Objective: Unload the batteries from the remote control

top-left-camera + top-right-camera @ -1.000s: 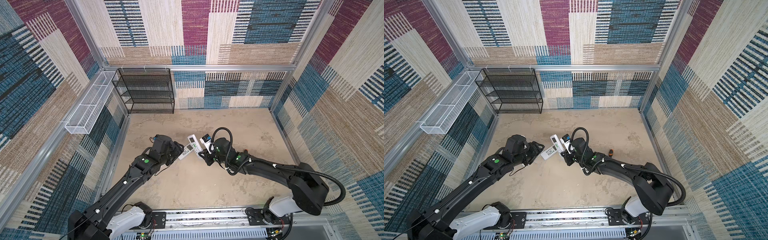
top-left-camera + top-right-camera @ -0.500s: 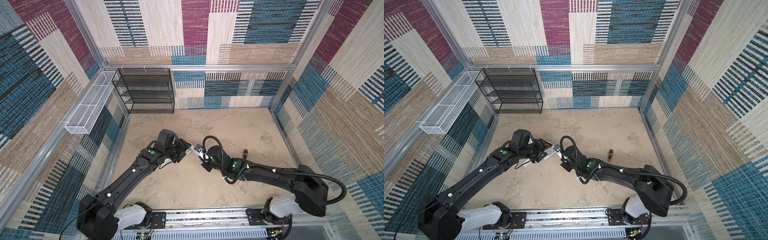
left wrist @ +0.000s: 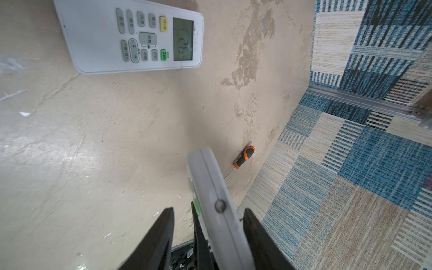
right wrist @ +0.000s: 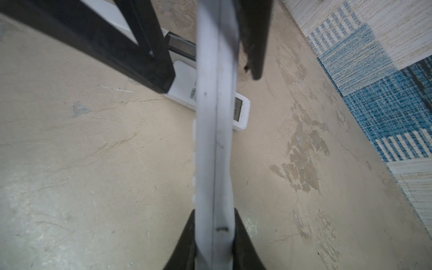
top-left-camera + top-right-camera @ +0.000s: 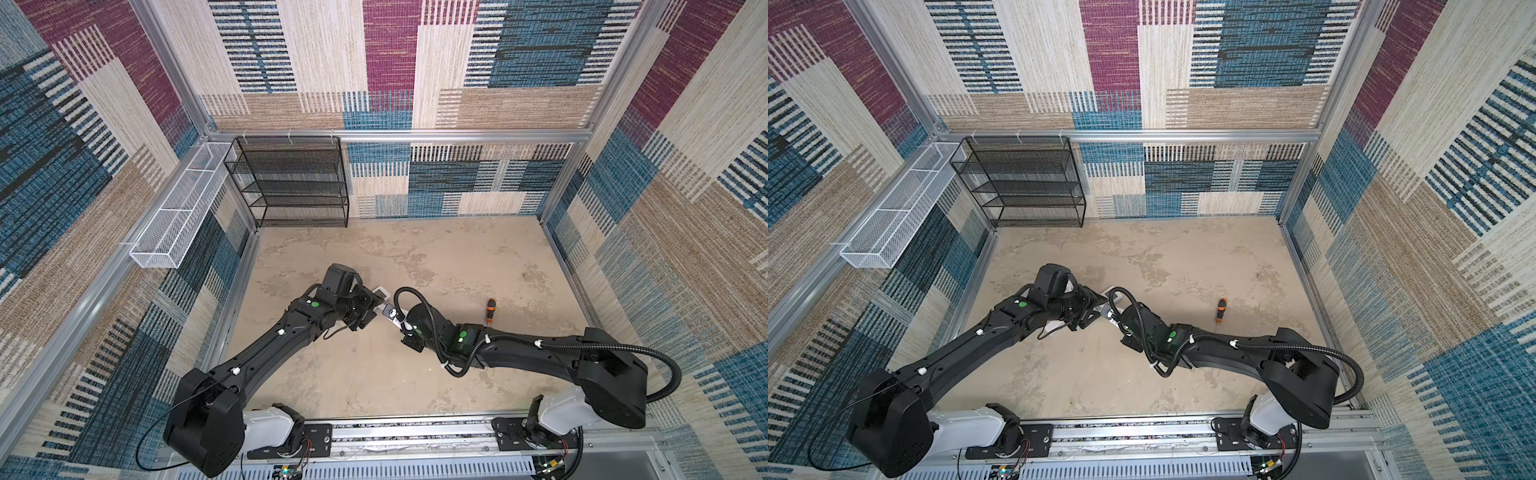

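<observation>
My right gripper (image 4: 213, 210) is shut on a white remote control (image 4: 215, 140), which it holds edge-on above the floor. In both top views this remote (image 5: 390, 312) (image 5: 1110, 312) sits between the two wrists. My left gripper (image 3: 208, 209) straddles the same remote (image 3: 210, 187). One of its fingers (image 3: 161, 233) stands clear of the remote with floor showing in the gap; the other is close beside it. A second white remote (image 3: 93, 35) (image 4: 240, 112) lies face up on the floor. No batteries are in view.
An orange-and-black screwdriver (image 5: 491, 311) (image 5: 1221, 309) (image 3: 244, 157) lies on the floor right of the grippers. A black mesh rack (image 5: 291, 183) stands at the back left. A white wire basket (image 5: 178, 212) hangs on the left wall. Patterned walls enclose the floor.
The right arm has moved slightly lower with the remote. The left gripper has come round the remote's end and its jaws have narrowed.
</observation>
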